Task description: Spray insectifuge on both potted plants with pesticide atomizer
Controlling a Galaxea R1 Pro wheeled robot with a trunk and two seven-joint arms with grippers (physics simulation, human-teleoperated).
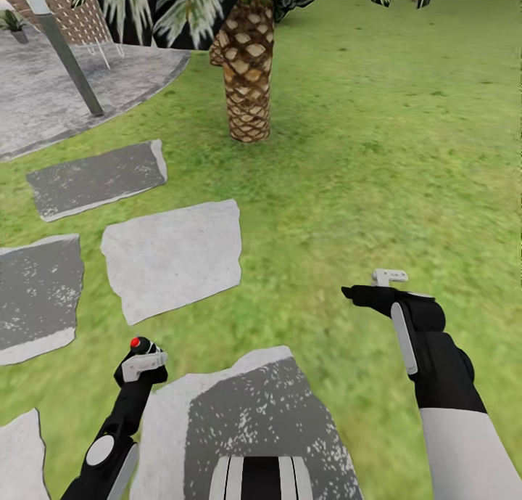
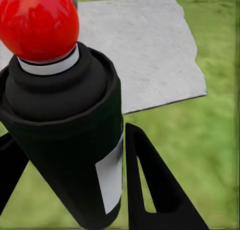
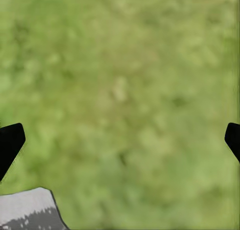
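Pesticide atomizer (image 2: 65,140): one dark, glossy cylinder with a pale label and a red rounded cap, not a white one; we hold it upright, clamped in our left gripper (image 1: 143,361) above the grass beside a pale stepping stone (image 1: 254,420). Right gripper (image 1: 362,294): spread wide, nothing held, over lawn (image 1: 406,159). One scaly palm trunk (image 1: 248,79).

Bright, even daylight falls across the green grass lawn (image 1: 377,144), with no strong direction to it. A soft dark patch of shade lies around the foot of the scaly brown palm trunk (image 1: 248,79). The pale grey stepping stones (image 1: 174,257) look washed-out and mottled. The renders are soft and smeared, with compression blur over the turf. In the right wrist view the grass is a blurred wash. A white glare spot sits on the glossy red round cap (image 2: 37,22), which is close and slightly fuzzy.
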